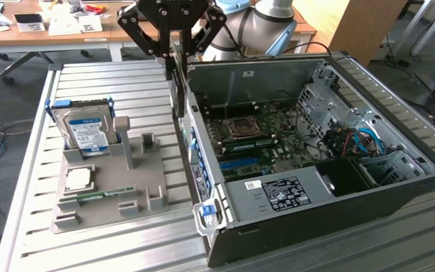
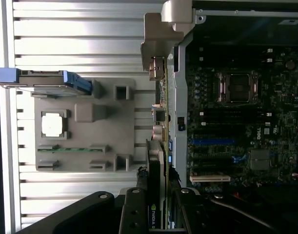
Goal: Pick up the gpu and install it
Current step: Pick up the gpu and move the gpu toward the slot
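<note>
The end effector (image 1: 174,52) is pinching the gpu (image 1: 178,90) by its upper edge, with the card hanging upright just above the computer case's (image 1: 338,218) rear wall. It's looking light, stiff and fragile, so gripping the board edges rather than the fan is seeming wisest.

The claw (image 1: 176,54) is matt black, and the graphics card (image 1: 179,96) pinched in it ends in a bare silver metal bracket (image 2: 158,34). Right beside it the computer case (image 1: 248,79) shows dull grey sheet metal inside, black paint outside. On the claw's other side the ribbed metal table (image 1: 104,79) has a soft sheen and carries a matt grey plastic holder (image 1: 108,184) and a shiny hard drive (image 1: 85,130).
</note>
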